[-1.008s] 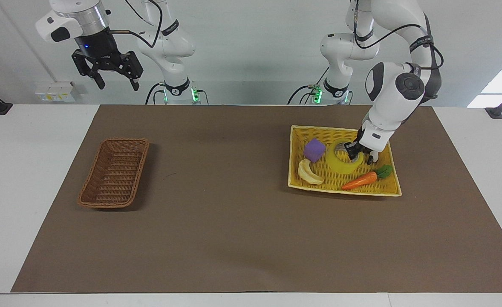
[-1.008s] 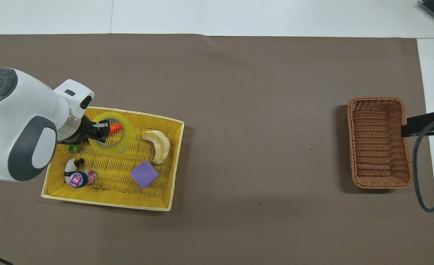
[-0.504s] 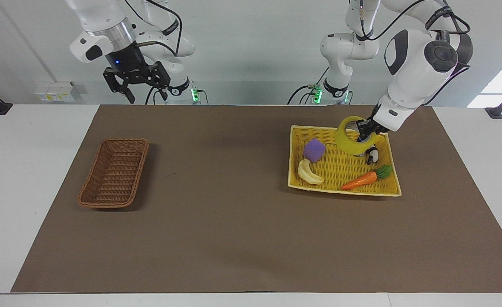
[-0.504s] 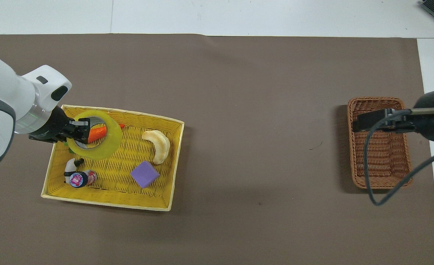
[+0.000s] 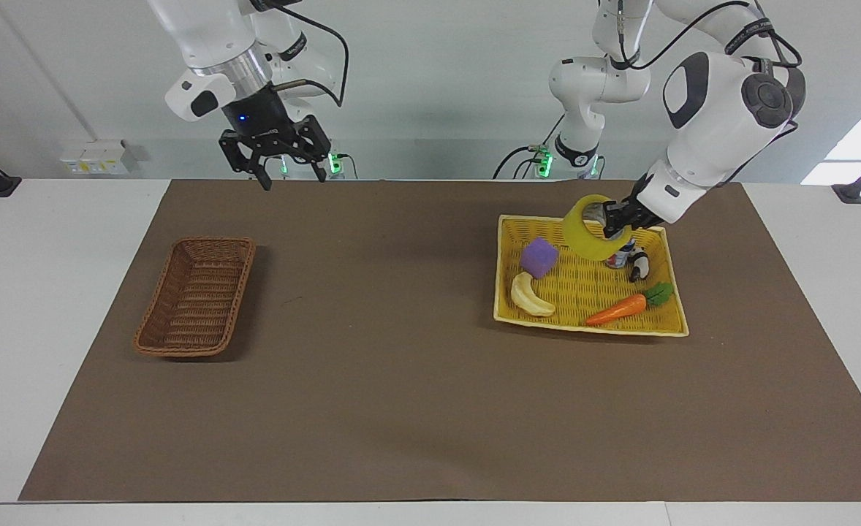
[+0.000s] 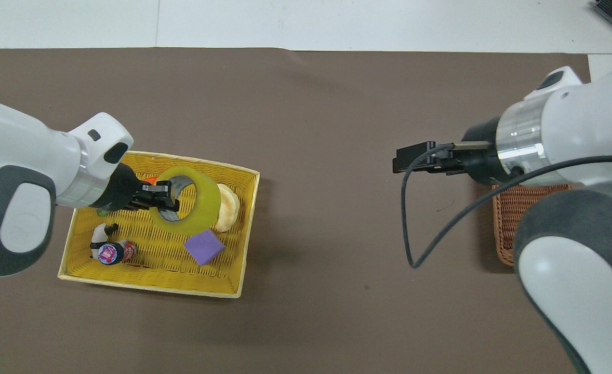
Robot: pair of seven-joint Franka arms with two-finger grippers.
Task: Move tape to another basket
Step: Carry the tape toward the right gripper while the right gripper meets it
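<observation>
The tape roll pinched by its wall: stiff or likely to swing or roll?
The tape looks rigid: its ring keeps its shape in the left end effector. Held by one wall, it may pivot. Set on edge in the brown basket, it could roll.

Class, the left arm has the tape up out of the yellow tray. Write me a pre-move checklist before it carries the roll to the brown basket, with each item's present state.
1. Grip: left gripper shut on the tape, pinching its wall. Ok.
2. Lift: tape hangs above the yellow tray. Ok.
3. Target: brown basket holds nothing. Ok.
4. Path: right gripper is raised with open fingers over the middle of the mat, between tray and basket. Not ok.
5. Grip firmness against slipping. Cannot tell.
</observation>
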